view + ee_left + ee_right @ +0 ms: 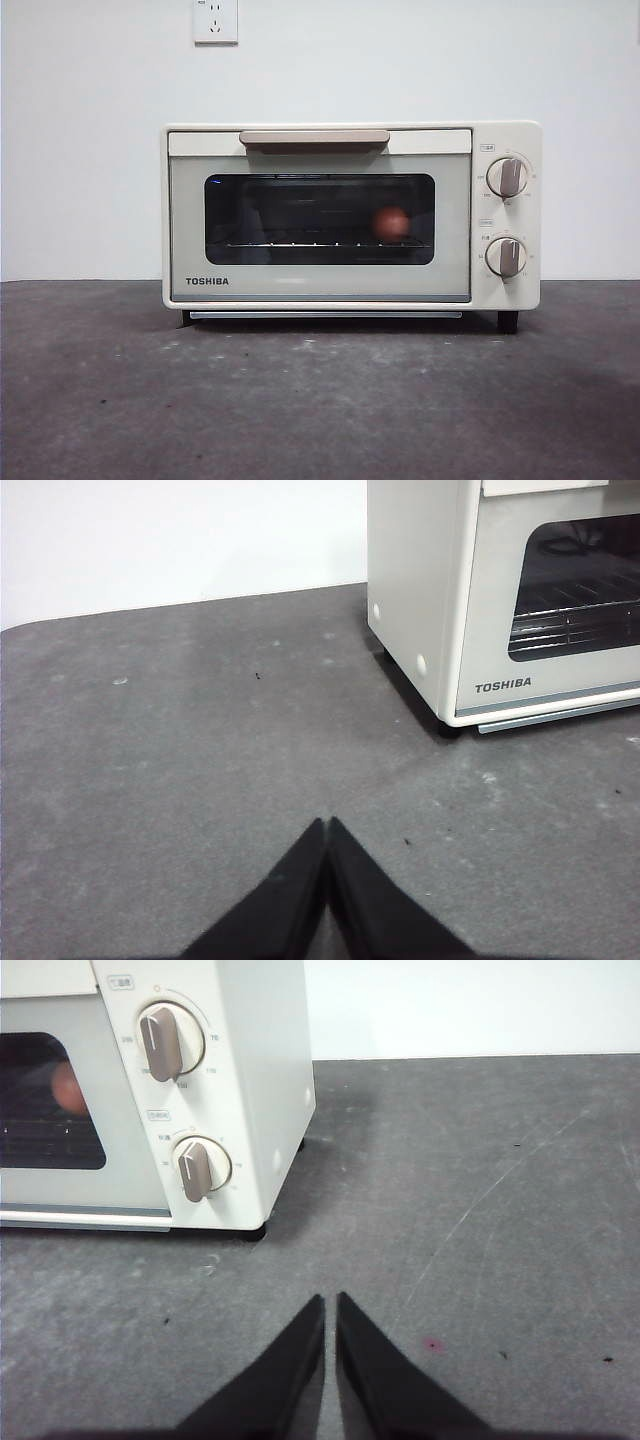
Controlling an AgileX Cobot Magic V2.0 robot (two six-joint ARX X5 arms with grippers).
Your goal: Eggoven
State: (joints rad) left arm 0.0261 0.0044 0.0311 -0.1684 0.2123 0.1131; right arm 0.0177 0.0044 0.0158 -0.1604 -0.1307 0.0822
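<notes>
With both arms drawn back from the work, I see the left gripper [327, 825] over bare table, its two black jaws pressed together at the tips and holding nothing. My right gripper [330, 1300] looks much the same: jaws nearly together with only a thin sliver of gap between them, nothing clamped, nothing touched. Neither arm shows in the front view.

From that front camera, the toaster oven [320, 285] stands square on the dark grey table [320, 400] with its door closed and the handle [314, 137] across the top. I can make out the egg [391, 223] through the dark glass window, sitting on the wire rack toward the side of the two knobs. The upper knob [508, 177] and lower knob [506, 257] sit one above the other beside the door.

On the right wrist camera I catch the egg [68, 1088] as a dim reddish blur behind the glass, near the knob panel. On the left wrist camera I see the oven's other front corner [455, 600] and part of the rack; the egg is not visible from there. A wall socket [215, 20] sits on the white wall behind the oven.
</notes>
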